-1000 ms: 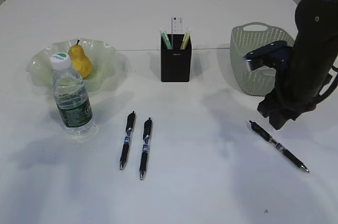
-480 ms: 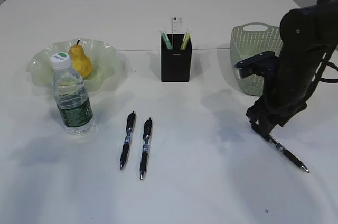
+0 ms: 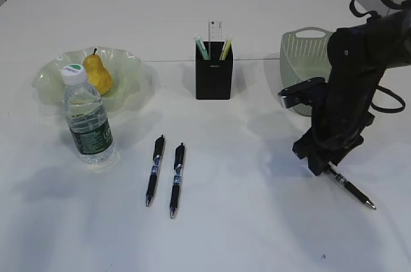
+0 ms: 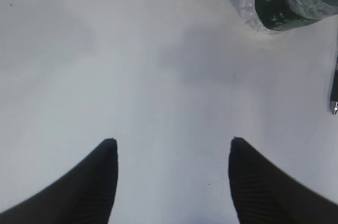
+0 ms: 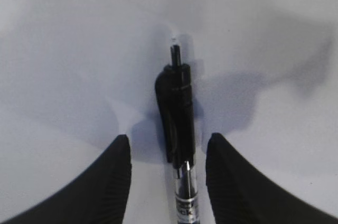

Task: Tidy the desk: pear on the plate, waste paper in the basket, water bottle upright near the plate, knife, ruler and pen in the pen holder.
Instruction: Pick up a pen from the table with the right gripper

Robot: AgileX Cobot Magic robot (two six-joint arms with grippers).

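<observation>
My right gripper (image 3: 319,164) is open and low over the table, straddling the clip end of a black pen (image 3: 352,190). In the right wrist view that pen (image 5: 179,108) lies between the two open fingers (image 5: 168,145), with gaps on both sides. Two more black pens (image 3: 154,169) (image 3: 176,170) lie side by side left of centre. The yellow pear (image 3: 98,73) sits in the green glass plate (image 3: 131,63). The water bottle (image 3: 88,118) stands upright in front of the plate. The black pen holder (image 3: 213,70) holds a ruler and other items. My left gripper (image 4: 170,142) is open over bare table.
A green perforated basket (image 3: 302,60) stands at the back right, just behind my right arm. The bottle's base (image 4: 285,2) and a pen tip (image 4: 333,92) show at the top right and right edge of the left wrist view.
My right arm has swung left and down, bringing the open gripper onto the clip end of the right-hand pen. The pen has not moved.
</observation>
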